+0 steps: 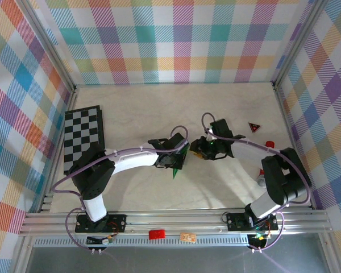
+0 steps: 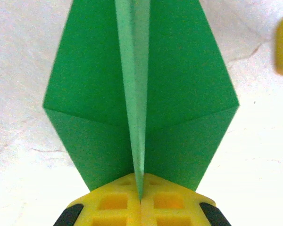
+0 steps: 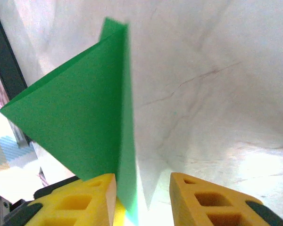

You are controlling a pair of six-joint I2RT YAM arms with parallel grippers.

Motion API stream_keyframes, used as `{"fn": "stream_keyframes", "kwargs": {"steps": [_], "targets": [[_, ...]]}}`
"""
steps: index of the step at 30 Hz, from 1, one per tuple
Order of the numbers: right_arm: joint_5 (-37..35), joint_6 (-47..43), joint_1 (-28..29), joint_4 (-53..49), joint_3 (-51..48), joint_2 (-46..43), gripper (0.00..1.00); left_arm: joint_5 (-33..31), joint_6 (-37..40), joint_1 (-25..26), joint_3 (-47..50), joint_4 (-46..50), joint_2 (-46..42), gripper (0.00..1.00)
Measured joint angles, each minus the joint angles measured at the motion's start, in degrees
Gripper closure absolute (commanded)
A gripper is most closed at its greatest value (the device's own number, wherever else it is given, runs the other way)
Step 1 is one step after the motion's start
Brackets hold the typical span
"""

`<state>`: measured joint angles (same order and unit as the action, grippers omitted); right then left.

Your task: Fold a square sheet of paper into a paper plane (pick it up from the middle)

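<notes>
Yellow pads (image 2: 113, 205) of my left gripper (image 2: 140, 201) were pinched tight on the ridge of the paper plane (image 2: 179, 94), near the middle of the table (image 1: 159, 108). My right gripper (image 3: 142, 193) had its jaws apart beside it. I guessed the paper was light, thin and easy to crumple, so the ridge was the best hold.

Light fell bright and even from above in the top view, which was sharp throughout, with only faint, soft shadows on the table (image 1: 159, 108). The side walls (image 1: 23, 85) splayed outward toward the picture's edges. In the left wrist view the paper plane (image 2: 179, 94) looked slightly soft. In the right wrist view glare bleached the near table, and the paper plane's upright edge was smeared with blur.
</notes>
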<state>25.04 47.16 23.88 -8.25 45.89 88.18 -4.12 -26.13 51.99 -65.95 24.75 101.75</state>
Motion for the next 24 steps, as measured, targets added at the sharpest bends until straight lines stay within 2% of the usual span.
{"fn": "stream_keyframes", "kwargs": {"steps": [7,24], "targets": [[-2.1,0.2,-4.4,-0.5,-5.5,-3.1,0.62,-3.1,-0.9,-0.9,-2.0,2.6,1.8,0.94],[-2.0,0.4,-4.4,0.1,-6.8,-3.2,0.61,-2.8,-6.1,-2.3,-2.3,3.6,4.0,0.89]]}}
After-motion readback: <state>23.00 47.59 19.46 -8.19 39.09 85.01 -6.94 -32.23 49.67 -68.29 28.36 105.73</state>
